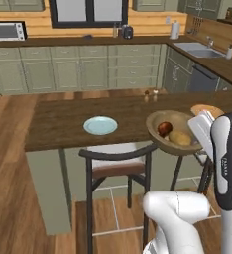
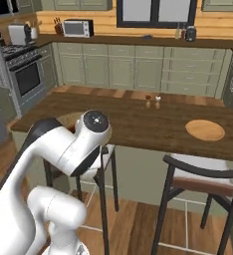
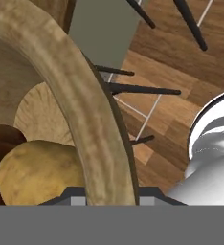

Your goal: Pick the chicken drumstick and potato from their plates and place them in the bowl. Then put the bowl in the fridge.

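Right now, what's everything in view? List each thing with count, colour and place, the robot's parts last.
bowl: one, tan-brown wood, tilted, past the counter's near edge, held by its rim.
chicken drumstick: one, reddish-brown, in the bowl.
potato: one, yellowish-tan, in the bowl beside the drumstick.
plates: two; pale blue-green plate mid-counter; orange-tan plate toward its right end.
chairs: two, dark frames, at the counter's near side.
microwave: one, white, back counter.
sink: one, grey, right counter.
arm: one, white.
gripper: one, clamped on the bowl's rim.
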